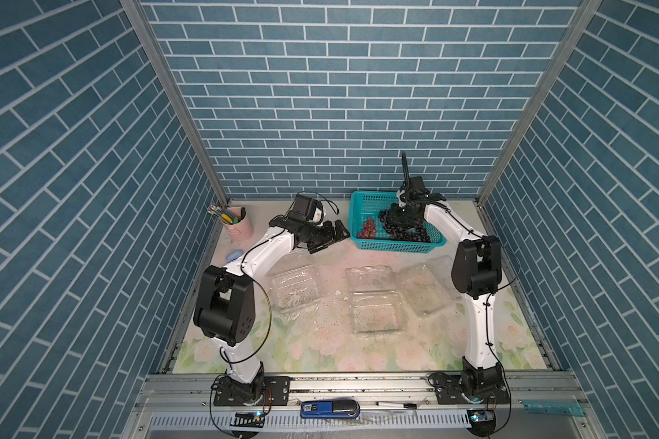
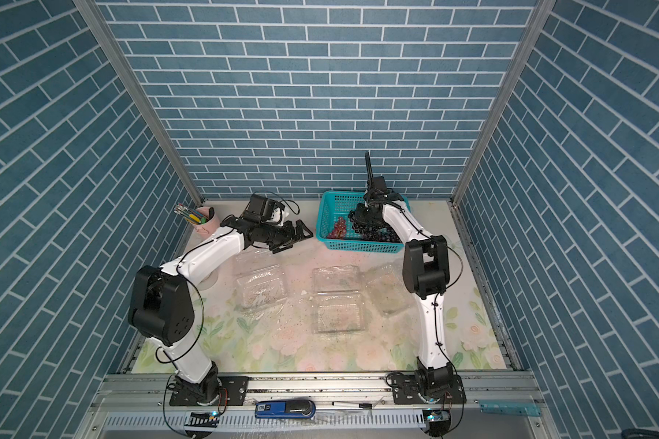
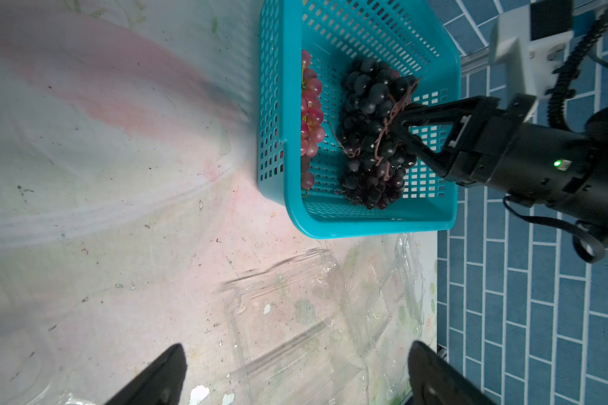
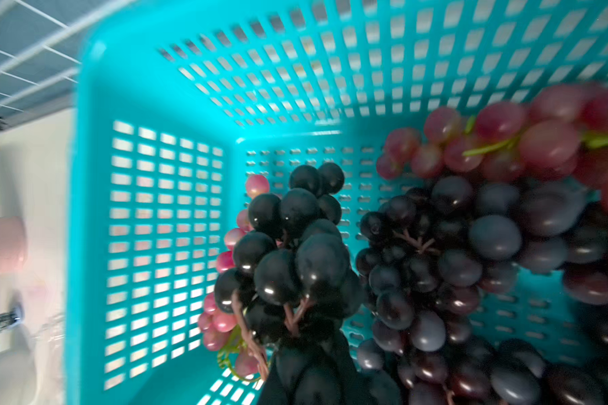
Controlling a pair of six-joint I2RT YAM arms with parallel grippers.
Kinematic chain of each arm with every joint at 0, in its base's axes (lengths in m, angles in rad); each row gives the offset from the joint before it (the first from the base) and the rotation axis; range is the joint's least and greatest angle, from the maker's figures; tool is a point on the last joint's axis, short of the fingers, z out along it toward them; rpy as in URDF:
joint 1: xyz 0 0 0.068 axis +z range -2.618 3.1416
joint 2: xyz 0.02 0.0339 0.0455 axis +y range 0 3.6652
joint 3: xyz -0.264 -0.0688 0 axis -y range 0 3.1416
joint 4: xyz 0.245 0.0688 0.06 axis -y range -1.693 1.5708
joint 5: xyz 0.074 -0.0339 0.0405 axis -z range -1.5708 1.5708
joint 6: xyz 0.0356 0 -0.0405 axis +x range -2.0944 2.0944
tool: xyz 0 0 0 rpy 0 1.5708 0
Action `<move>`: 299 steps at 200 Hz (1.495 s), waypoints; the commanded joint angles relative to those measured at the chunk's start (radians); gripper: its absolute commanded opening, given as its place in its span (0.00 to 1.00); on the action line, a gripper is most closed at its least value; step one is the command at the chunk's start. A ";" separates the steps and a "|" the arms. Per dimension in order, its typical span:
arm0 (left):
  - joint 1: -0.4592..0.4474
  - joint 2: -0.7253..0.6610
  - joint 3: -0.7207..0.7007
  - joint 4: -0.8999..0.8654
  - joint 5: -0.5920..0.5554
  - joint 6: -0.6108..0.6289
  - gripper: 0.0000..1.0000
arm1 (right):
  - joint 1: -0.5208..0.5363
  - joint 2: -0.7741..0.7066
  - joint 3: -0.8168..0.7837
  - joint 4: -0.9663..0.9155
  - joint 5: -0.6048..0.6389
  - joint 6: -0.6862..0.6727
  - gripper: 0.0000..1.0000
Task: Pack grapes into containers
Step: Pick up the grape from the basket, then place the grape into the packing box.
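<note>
A teal basket point(image 1: 396, 249) point(image 3: 365, 224) at the back right holds the grapes: dark purple bunches point(image 3: 369, 140) point(image 4: 453, 263) and red-pink bunches point(image 1: 368, 228) point(image 3: 311, 115) point(image 4: 506, 140). My right gripper point(image 3: 395, 122) point(image 1: 395, 224) reaches down into the basket. Its fingers meet on the brownish stem of a dark bunch point(image 4: 295, 252). Three clear clamshell containers point(image 1: 295, 290) point(image 1: 373, 300) point(image 1: 423, 289) lie open mid-table with no grapes in them. My left gripper point(image 1: 339, 232) point(image 3: 297, 350) hovers open just left of the basket, holding nothing.
A pink cup of pens point(image 1: 240, 224) stands at the back left, with a small blue block point(image 1: 233, 254) in front of it. The brick back wall rises right behind the basket. A blue device point(image 1: 330, 409) lies on the front rail.
</note>
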State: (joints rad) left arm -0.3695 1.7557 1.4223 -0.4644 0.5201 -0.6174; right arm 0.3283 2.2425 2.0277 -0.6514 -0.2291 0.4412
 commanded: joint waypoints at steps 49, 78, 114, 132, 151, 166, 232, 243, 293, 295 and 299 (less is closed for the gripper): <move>0.014 -0.073 0.021 -0.059 -0.003 0.028 1.00 | 0.003 -0.156 -0.052 0.002 -0.051 0.016 0.11; 0.036 -0.135 0.009 -0.085 -0.010 0.039 0.99 | 0.017 -0.223 -0.095 0.002 -0.061 0.006 0.11; 0.052 -0.207 -0.045 -0.098 0.002 0.030 0.99 | 0.047 -0.331 -0.186 0.013 -0.061 -0.004 0.11; 0.052 -0.244 -0.098 -0.075 0.031 0.002 1.00 | 0.067 -0.395 -0.250 0.022 -0.064 -0.004 0.10; 0.052 -0.293 -0.165 -0.043 0.046 -0.025 1.00 | 0.092 -0.477 -0.344 0.032 -0.059 -0.003 0.10; 0.052 -0.333 -0.210 -0.028 0.046 -0.039 1.00 | 0.114 -0.558 -0.446 0.055 -0.056 0.005 0.10; 0.048 -0.454 -0.386 0.057 0.068 -0.104 1.00 | 0.252 -0.916 -0.887 0.092 -0.036 0.020 0.10; 0.043 -0.472 -0.407 0.065 0.066 -0.107 1.00 | 0.275 -0.966 -0.954 0.098 -0.038 0.019 0.10; 0.015 -0.504 -0.468 0.086 0.046 -0.121 1.00 | 0.359 -1.083 -1.160 0.141 -0.086 0.024 0.09; 0.013 -0.505 -0.469 0.087 0.045 -0.122 1.00 | 0.363 -1.085 -1.165 0.142 -0.089 0.024 0.09; 0.011 -0.507 -0.471 0.089 0.043 -0.124 1.00 | 0.372 -1.088 -1.172 0.145 -0.091 0.024 0.09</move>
State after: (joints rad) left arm -0.3424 1.2633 0.9745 -0.4042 0.5728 -0.7292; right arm 0.6601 1.1915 0.9005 -0.5533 -0.2844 0.4488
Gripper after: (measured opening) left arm 0.995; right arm 0.113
